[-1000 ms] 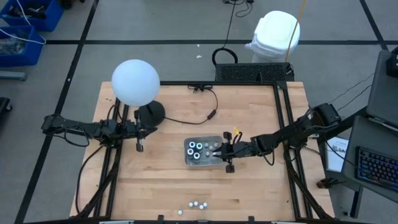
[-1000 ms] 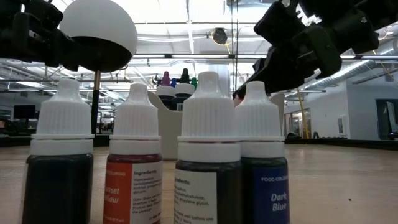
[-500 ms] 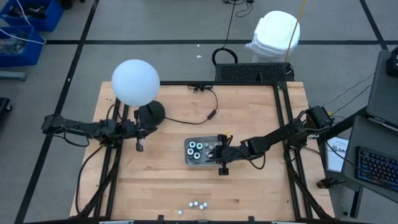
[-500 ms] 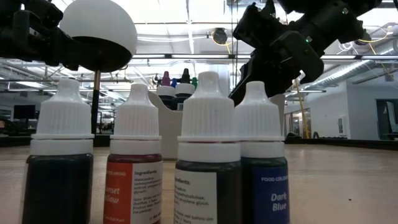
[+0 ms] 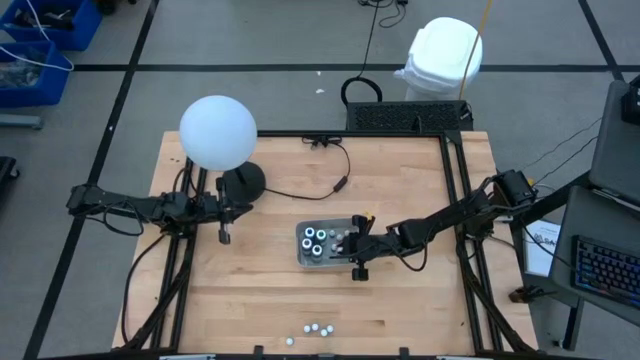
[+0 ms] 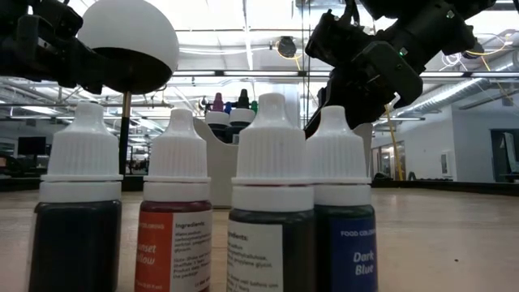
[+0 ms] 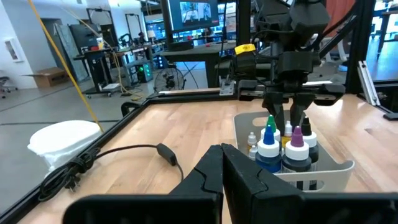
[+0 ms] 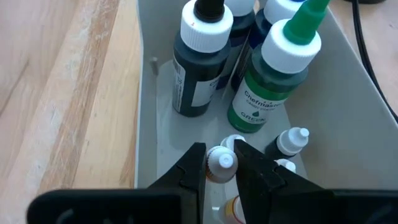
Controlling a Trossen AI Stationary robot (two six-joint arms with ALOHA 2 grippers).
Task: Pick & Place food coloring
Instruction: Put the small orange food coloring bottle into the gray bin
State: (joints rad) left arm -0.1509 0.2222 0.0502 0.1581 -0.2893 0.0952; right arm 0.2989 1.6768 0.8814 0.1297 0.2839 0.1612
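Observation:
A clear grey tray point(image 5: 303, 258) at the table's middle holds four larger food coloring bottles, among them a green one point(image 8: 267, 74) and a black-tipped one point(image 8: 199, 56), plus small white-capped ones point(image 8: 289, 142). My right gripper point(image 8: 219, 149) reaches into the tray from the right and is part open around one small bottle point(image 8: 222, 162). Several more small bottles point(image 5: 318, 328) stand upright on the table by its near edge, filling the low view point(image 6: 272, 203). My left gripper point(image 5: 224, 236) waits shut at the table's left, level and pointing at the tray point(image 7: 298, 171). My right gripper has the small bottle's white cap point(image 8: 225, 163) between its two fingers point(image 8: 194, 163). The fingers come slanting down from the table's right. The bottle stands upright among the other small ones inside the tray; its base is hidden, so I cannot tell whether it rests on the tray floor.
A lamp with a white globe point(image 5: 218, 131) and a dark round base point(image 5: 242, 182) stands at the far left, its black cable point(image 5: 310, 190) running across the far half of the table. The tray's wall point(image 8: 149, 93) rises close beside the fingers.
My right gripper has moved a little toward the table's left, farther over the tray, and has tipped its fingers more steeply down. It has kept still for the last half second.

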